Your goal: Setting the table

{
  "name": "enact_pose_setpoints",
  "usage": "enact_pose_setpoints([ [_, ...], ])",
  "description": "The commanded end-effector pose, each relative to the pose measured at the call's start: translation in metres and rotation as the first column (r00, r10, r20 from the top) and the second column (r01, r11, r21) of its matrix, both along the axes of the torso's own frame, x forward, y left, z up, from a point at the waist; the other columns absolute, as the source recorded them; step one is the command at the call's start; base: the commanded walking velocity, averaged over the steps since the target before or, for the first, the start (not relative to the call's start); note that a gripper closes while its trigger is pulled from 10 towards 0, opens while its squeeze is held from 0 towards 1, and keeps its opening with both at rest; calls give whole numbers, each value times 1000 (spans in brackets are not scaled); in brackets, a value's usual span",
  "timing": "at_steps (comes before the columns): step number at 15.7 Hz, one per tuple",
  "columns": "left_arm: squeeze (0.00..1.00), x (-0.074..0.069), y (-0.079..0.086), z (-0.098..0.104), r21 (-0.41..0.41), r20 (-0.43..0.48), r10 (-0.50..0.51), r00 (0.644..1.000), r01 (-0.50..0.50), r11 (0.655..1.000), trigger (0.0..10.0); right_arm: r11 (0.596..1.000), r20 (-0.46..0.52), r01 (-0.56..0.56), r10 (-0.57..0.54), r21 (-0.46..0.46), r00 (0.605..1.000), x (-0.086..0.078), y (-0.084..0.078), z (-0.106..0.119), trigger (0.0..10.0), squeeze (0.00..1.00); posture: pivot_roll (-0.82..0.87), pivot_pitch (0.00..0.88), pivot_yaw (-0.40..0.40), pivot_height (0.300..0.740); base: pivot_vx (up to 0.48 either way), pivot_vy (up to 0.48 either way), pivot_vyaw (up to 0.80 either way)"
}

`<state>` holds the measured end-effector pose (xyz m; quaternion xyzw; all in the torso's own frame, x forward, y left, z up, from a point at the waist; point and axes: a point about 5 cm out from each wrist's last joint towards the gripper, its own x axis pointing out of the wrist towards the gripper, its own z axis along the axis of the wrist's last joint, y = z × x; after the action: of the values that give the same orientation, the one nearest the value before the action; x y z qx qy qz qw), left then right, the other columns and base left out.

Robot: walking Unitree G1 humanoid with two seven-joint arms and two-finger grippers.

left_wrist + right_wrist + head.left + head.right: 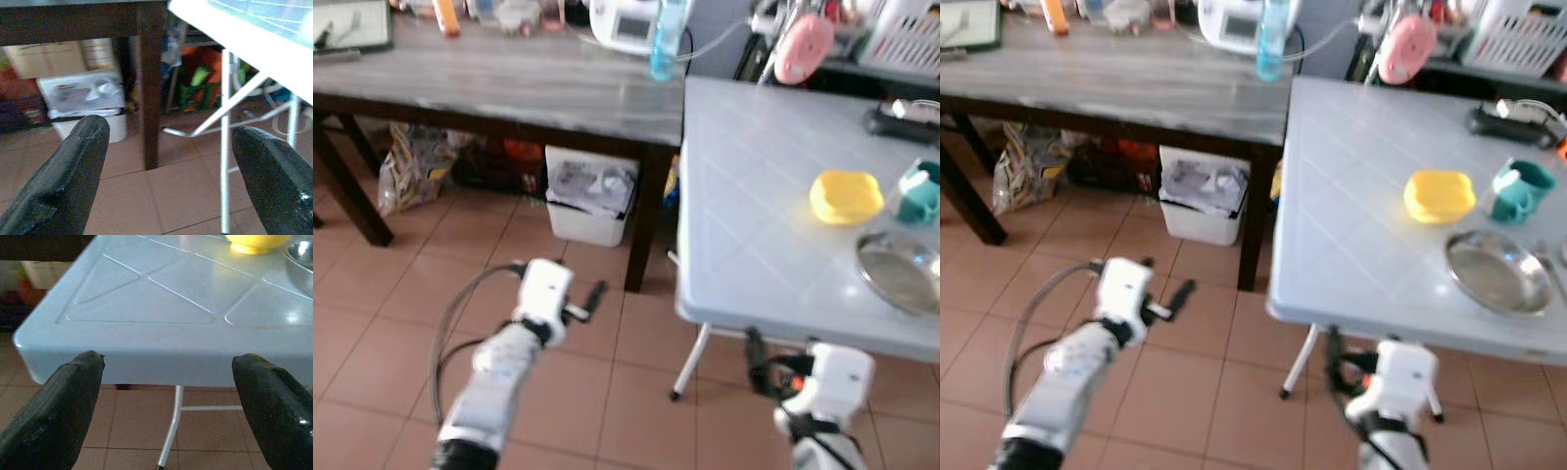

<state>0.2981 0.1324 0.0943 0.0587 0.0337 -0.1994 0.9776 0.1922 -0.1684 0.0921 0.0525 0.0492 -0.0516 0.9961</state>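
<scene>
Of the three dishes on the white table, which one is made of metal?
The steel plate, shiny silver, lies nearest the table's front edge. The bowl beside it is yellow, and the cup is teal with a handle.

Left arm: reached forward over the tiled floor at about table-top height, to the left of the white table point(1351, 206) and well apart from it.
Left gripper point(171, 171): fingers spread wide, holding nothing, pointed toward the white table's metal legs from about the height of its top.
Left wrist: white housing with a grey cable looping back along the silver forearm.
Right arm: raised just in front of the white table's near edge, slightly above the level of its top.
Right gripper point(171, 406): fingers spread wide and empty, aimed at the white table's near edge, not touching it.
</scene>
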Motion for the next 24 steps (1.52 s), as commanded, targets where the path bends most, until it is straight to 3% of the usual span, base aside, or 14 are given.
enact_pose_setpoints([
  [1, 0, 2, -11, 17, -27, 48, -25, 999, 27, 999, 10000, 999, 40, 23, -22, -35, 999, 0, -7, 12, 10000, 0, 96, 138, -51, 740, 0, -360, 0],
  [5, 0, 4, -16, 31, -52, 80, -33, 996, 37, 998, 10000, 998, 81, 23, -18, -58, 997, 2, -7, 25, 10000, 0, 91, 142, -45, 740, 0, -416, 0],
  [10, 0, 5, -19, 36, -56, 76, -38, 996, 43, 998, 10000, 997, 80, 50, -45, -65, 996, 3, -8, 27, 10000, 0, 86, 149, -41, 740, 0, -467, 0],
  [19, 0, 5, -20, 48, -76, 134, -4, 991, 15, 997, 10000, 996, 123, 74, -66, -57, 990, 14, -12, 40, 10000, 0, 97, 159, -43, 740, 0, 0, 0],
  [24, 0, 5, -23, 53, -122, 141, -36, 989, 53, 991, 10000, 996, 145, 58, -47, -70, 988, 19, -11, 47, 10000, 0, 89, 152, -44, 740, 0, 0, 0],
])
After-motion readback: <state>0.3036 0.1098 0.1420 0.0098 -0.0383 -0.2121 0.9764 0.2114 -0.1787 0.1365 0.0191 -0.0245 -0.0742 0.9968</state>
